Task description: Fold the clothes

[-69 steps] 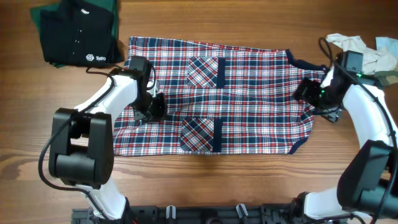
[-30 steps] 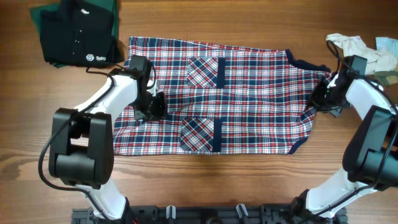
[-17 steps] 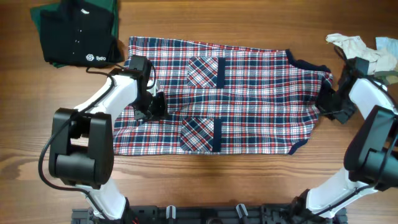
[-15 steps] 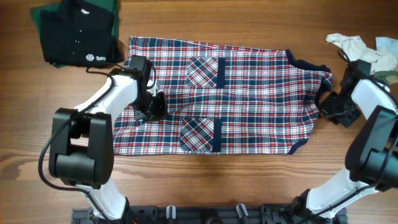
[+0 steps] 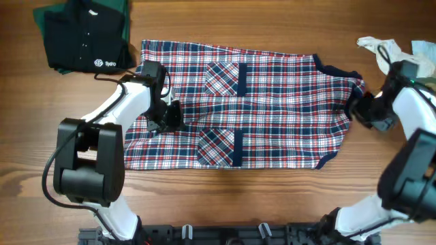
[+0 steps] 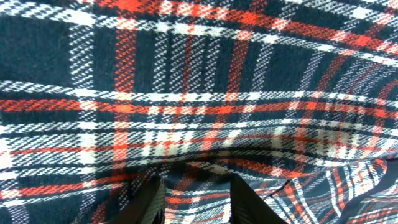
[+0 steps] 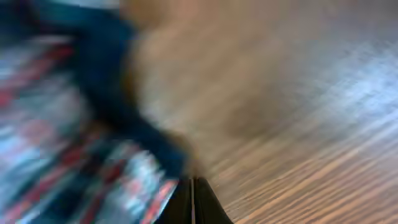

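The clothes, a red, white and navy plaid shirt (image 5: 272, 109), lie spread flat across the middle of the table, two patch pockets facing up. My left gripper (image 5: 168, 117) presses down on the shirt's left part. In the left wrist view a raised fold of plaid cloth (image 6: 186, 93) sits just beyond its partly open dark fingers (image 6: 198, 202). My right gripper (image 5: 359, 109) hovers at the shirt's right edge by the navy trim. Its wrist view is blurred, but the jaws (image 7: 191, 183) stand pressed together with nothing between them, plaid (image 7: 50, 124) to their left and bare wood to their right.
A folded black garment (image 5: 85, 41) with a small white logo lies at the back left on something green. A crumpled off-white and pale green cloth (image 5: 395, 51) sits at the back right, close behind the right arm. Bare wooden table (image 5: 272, 190) runs along the front.
The right arm has swung along the shirt's right edge, out to the right and slightly toward the front, and that corner now lies spread further right. The left arm has not moved.
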